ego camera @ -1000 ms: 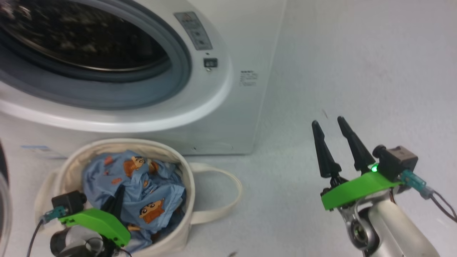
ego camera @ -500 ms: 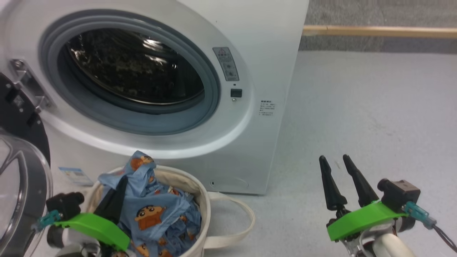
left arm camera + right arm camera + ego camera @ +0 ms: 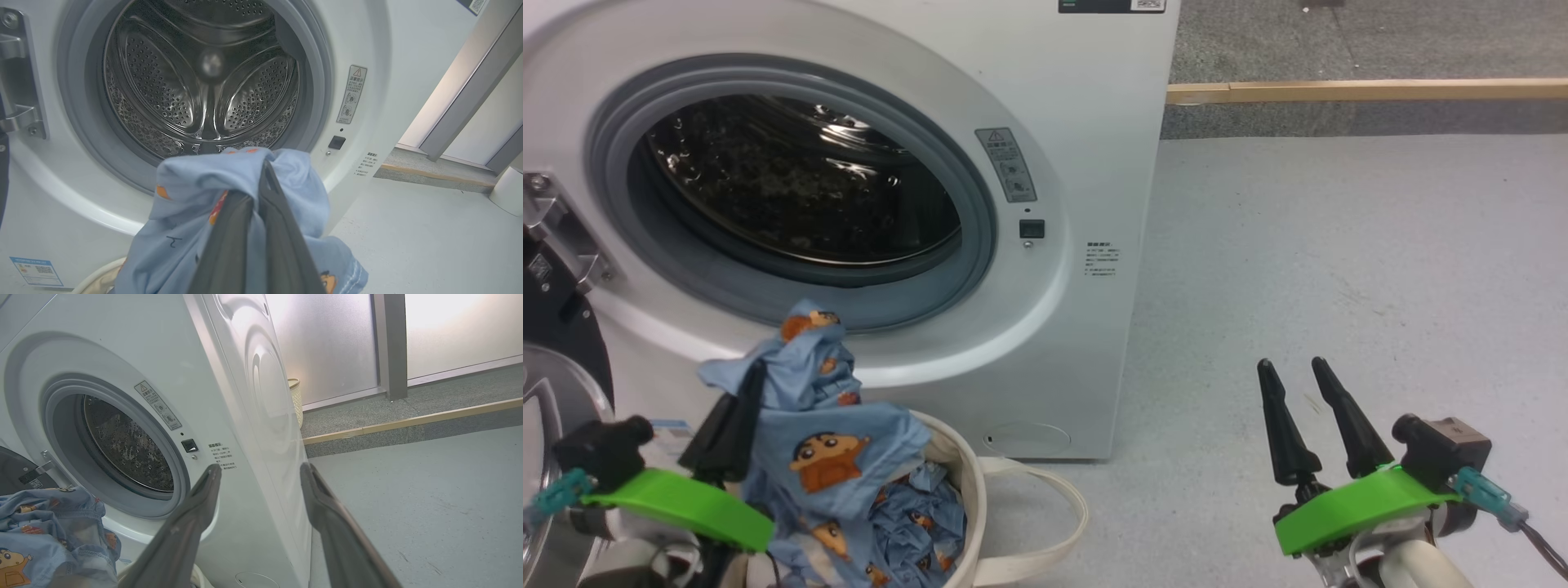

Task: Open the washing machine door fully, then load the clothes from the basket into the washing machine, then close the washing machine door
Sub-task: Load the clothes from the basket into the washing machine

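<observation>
The left hand (image 3: 743, 392) has lifted the clothes (image 3: 825, 425) higher than a second ago, and a bunch now hangs above the basket (image 3: 960, 474) rim, in front of the washer's (image 3: 1094, 163) lower front. The fingers are clenched on the blue fabric. The rest trails down into the basket, which stands on the floor (image 3: 1339, 245) just before the washer. The door (image 3: 560, 343) stands open at the left. The right hand (image 3: 1292, 367), released, hovers well apart over the floor.
</observation>
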Available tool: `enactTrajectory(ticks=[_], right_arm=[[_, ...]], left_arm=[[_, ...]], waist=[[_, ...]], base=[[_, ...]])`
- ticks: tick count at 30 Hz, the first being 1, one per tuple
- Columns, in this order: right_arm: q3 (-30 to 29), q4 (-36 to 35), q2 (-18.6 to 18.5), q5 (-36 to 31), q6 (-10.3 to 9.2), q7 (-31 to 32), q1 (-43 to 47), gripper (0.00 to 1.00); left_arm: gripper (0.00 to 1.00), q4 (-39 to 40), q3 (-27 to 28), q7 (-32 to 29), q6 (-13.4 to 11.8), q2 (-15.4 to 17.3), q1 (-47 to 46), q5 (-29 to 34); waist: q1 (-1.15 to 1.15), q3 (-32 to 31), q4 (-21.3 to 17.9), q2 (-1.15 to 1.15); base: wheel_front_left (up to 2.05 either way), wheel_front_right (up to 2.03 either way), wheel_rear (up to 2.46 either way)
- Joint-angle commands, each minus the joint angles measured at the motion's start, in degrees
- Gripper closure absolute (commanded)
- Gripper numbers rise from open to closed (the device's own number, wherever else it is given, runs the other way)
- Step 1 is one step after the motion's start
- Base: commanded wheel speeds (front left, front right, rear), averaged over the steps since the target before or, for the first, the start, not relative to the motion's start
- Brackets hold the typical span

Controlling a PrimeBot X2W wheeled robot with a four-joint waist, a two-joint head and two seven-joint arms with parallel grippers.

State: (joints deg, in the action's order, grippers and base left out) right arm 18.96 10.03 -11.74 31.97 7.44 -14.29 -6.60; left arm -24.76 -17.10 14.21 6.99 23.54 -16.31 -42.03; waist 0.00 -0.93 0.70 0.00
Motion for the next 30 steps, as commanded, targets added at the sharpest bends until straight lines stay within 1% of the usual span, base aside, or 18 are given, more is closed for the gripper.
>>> enactTrajectory(ticks=[1, 7, 12, 15, 16, 22, 30], right_arm=[[0.5, -2.1, -0.5, 0.4, 0.05, -0.7, -1.1, 0.00], [0.3, -2.3, -0.4, 0.5, 0.05, -0.7, -1.4, 0.00], [0.4, -2.2, -0.4, 0.4, 0.05, -0.7, -1.3, 0.00], [0.7, -1.9, -0.7, 0.4, 0.05, -0.7, -1.1, 0.00], [0.8, -1.7, -1.2, 0.3, 0.05, -0.7, -1.1, 0.00], [0.6, -2.1, -3.3, 0.0, 0.05, -0.7, -1.1, 0.00], [-1.5, -4.1, -4.9, -1.8, 0.05, -0.3, -1.7, 0.00]], left_arm=[[1.00, 2.2, 3.3, 0.1, -0.4, 2.7, -2.8, -0.2], [1.00, 3.6, 3.6, -1.3, -0.5, 4.4, -4.6, -0.3], [1.00, 2.5, 3.2, -1.2, -0.5, 4.1, -6.9, 0.4], [1.00, -0.7, 2.4, -0.5, -0.5, 3.2, -8.9, 1.7], [1.00, -3.9, 2.2, -0.1, -0.6, 2.3, -10.5, 2.5], [1.00, -13.7, 3.9, 0.7, -0.4, 0.5, -16.9, 4.1], [1.00, -18.7, 8.7, 0.8, 0.2, -0.9, -25.7, 7.5]], waist=[[0.00, 0.0, -0.2, 0.00], [0.00, 0.5, -1.0, 0.00], [0.00, 1.1, -1.5, 0.00], [0.00, 1.4, -1.7, 0.00], [0.00, 1.6, -2.1, 0.00], [0.00, 4.1, -3.8, 0.00], [0.00, 11.1, -5.7, 0.00]], base=[[0.00, 0.00, 0.00], [0.00, 0.00, 0.00], [0.00, 0.00, 0.00], [0.00, 0.00, 0.00], [0.00, 0.00, 0.00], [0.00, 0.00, 0.00], [0.00, 0.00, 0.00]])
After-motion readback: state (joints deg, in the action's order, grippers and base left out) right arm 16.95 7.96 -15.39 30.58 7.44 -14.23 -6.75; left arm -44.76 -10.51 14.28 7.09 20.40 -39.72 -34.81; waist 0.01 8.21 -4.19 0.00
